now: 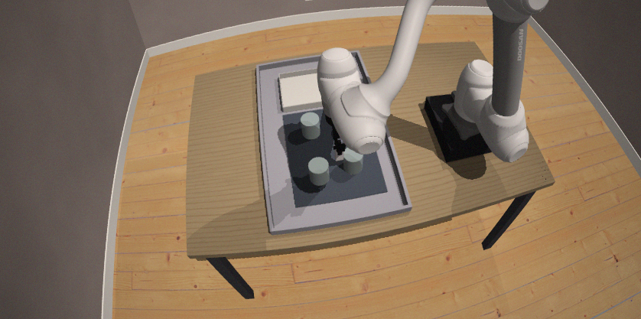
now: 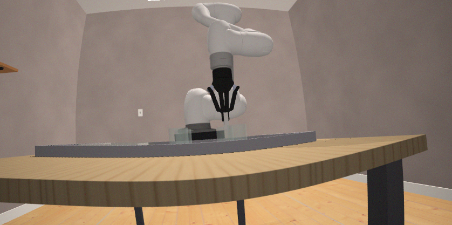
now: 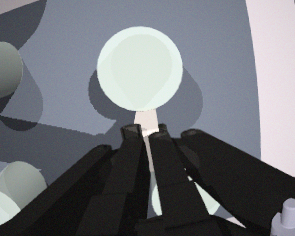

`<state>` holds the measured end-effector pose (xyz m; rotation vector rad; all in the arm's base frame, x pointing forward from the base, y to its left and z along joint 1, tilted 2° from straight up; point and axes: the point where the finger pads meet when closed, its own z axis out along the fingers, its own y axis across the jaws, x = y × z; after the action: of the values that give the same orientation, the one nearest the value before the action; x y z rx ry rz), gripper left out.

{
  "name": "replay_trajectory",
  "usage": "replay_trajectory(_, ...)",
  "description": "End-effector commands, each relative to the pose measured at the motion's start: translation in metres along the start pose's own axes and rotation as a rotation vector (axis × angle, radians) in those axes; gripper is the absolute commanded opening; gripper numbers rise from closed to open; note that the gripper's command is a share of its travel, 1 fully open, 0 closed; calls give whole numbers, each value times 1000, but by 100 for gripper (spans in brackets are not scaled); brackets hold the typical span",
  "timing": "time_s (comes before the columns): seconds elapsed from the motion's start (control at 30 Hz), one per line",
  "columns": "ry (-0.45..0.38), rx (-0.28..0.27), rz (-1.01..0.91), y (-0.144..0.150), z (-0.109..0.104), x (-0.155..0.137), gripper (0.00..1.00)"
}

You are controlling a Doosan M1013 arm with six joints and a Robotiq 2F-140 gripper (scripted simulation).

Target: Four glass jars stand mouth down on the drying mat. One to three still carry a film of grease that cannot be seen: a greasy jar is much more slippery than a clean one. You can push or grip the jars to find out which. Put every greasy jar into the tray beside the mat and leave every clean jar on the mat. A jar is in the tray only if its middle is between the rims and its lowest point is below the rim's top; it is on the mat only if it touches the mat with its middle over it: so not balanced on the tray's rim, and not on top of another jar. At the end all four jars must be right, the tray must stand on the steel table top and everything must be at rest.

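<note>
My gripper [image 1: 339,149] [image 2: 225,119] [image 3: 148,122] is shut. A narrow pale strip shows at its fingertips; whether it belongs to the fingers I cannot tell. It meets the near edge of a glass jar [image 1: 353,162] [image 3: 140,67] in the wrist view; contact is unclear. A second jar [image 1: 318,172] [image 3: 4,70] stands front left on the dark mat [image 1: 359,190] [image 3: 220,45]. A third jar [image 1: 310,125] [image 3: 20,185] stands back left. The fourth jar [image 3: 210,200] is mostly hidden behind the fingers, and by the arm in the top view. The cream tray [image 1: 300,89] lies behind the mat, partly covered by the arm.
The grey steel top [image 1: 331,216] has a raised rim [image 2: 142,151] around it and rests on the wooden table [image 1: 224,159]. The arm's wrist hangs over the mat's back right and the tray's right end. The black robot base [image 1: 457,141] is at the right.
</note>
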<state>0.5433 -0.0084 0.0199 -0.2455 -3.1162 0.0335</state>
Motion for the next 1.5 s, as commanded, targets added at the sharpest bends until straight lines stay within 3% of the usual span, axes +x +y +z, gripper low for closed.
replay_trajectory(0.0,0,2,5,-1,2,-7,0)
replay_trajectory(1.47,0,2,5,-1,4,-12,0)
